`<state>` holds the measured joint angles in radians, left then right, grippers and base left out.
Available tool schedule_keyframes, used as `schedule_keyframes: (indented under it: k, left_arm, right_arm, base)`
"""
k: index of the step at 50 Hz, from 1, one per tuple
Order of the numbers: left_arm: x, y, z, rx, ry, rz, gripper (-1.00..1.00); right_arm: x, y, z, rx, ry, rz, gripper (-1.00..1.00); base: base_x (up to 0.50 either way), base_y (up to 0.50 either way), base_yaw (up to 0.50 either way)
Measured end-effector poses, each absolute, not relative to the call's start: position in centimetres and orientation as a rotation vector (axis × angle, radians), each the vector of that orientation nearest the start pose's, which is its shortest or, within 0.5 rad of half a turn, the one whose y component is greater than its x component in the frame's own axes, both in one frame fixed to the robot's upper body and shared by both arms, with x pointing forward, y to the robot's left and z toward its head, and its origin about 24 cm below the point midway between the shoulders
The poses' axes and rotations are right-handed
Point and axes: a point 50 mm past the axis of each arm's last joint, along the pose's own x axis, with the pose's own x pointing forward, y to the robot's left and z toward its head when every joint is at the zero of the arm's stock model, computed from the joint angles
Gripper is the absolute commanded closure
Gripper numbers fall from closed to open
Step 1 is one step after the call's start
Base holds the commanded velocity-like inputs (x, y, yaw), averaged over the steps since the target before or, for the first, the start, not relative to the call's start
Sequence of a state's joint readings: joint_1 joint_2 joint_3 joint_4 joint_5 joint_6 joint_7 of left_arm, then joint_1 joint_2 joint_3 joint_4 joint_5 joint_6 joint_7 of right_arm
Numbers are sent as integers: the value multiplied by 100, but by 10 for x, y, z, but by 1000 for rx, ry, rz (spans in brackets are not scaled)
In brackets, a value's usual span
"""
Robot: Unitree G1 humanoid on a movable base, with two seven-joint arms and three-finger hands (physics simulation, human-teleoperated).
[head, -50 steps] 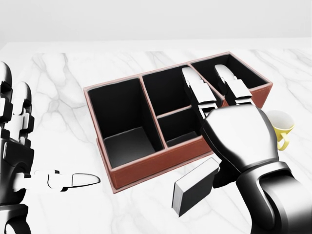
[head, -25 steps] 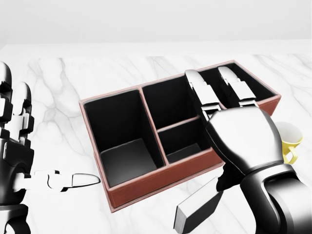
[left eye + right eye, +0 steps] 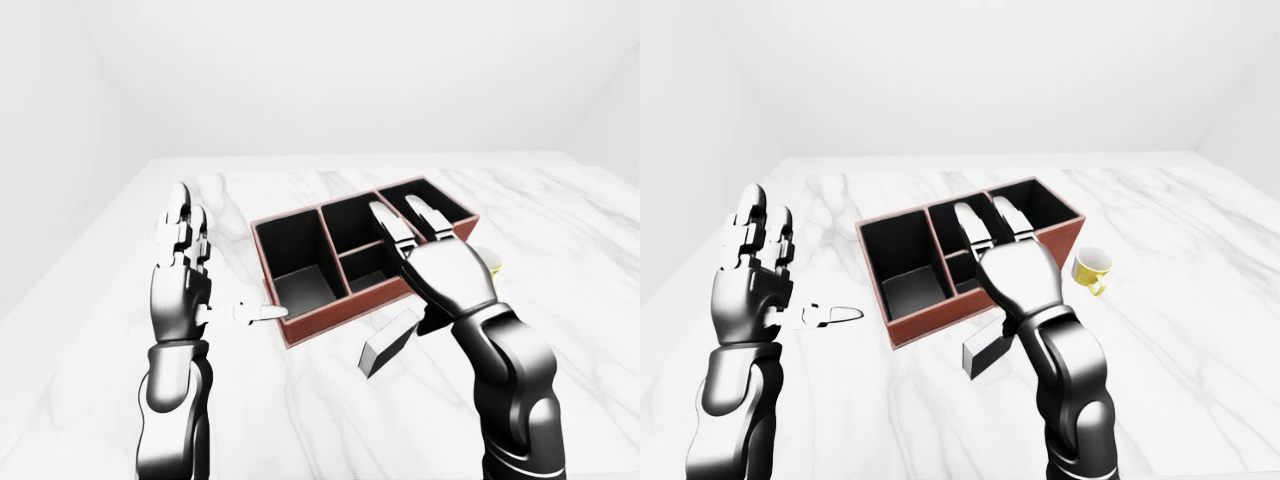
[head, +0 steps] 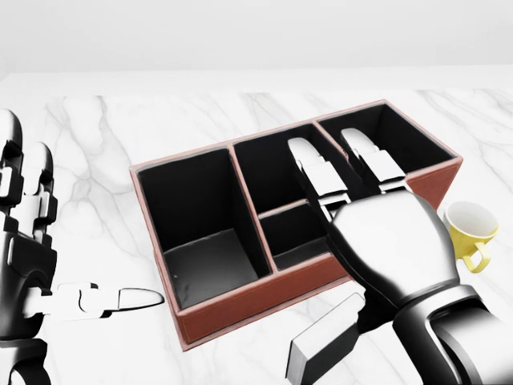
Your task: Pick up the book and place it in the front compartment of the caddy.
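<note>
The caddy (image 4: 240, 309) is a red-brown box with black insides: one big compartment at the left, two small ones in the middle, one at the right. The grey book (image 4: 325, 349) stands tilted just below the caddy's lower wall, its upper end under my right palm. My right hand (image 4: 327, 146) has two fingers stretched straight over the middle compartments; its thumb is hidden, so any grip on the book does not show. My left hand (image 4: 80, 224) is open at the left, fingers up, thumb pointing at the caddy, apart from it.
A yellow mug (image 4: 469, 228) stands on the white marble table (image 4: 120, 128) to the right of the caddy, close to my right wrist. A pale wall rises beyond the table's top edge.
The view shifted a little, so the caddy sits lower in the picture. The book stayed tilted much as before under my right palm. My right hand moved slightly left. The left hand barely moved.
</note>
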<state>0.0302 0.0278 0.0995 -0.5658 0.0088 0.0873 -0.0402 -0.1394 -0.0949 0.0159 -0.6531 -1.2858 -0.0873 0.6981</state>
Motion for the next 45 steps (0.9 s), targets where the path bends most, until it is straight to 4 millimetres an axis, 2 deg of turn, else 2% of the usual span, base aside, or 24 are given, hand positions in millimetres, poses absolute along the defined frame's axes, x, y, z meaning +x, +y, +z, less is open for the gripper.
schedule_keyframes:
  k: [12,22,45]
  left_arm:
    - [223,172,153,72,-438,61,-100]
    - [224,170,153,74,-436,55,-100]
    - [226,171,147,74,-409,56,-100]
  right_arm:
    - [219,-130,157,-1484,-200,258,-100]
    - [217,-122,129,-1497,-100,361,-100]
    - [229,-103,78,-1563,26,537,-100]
  base:
    - [0,0,0]
    - [0,0,0]
    - [0,0,0]
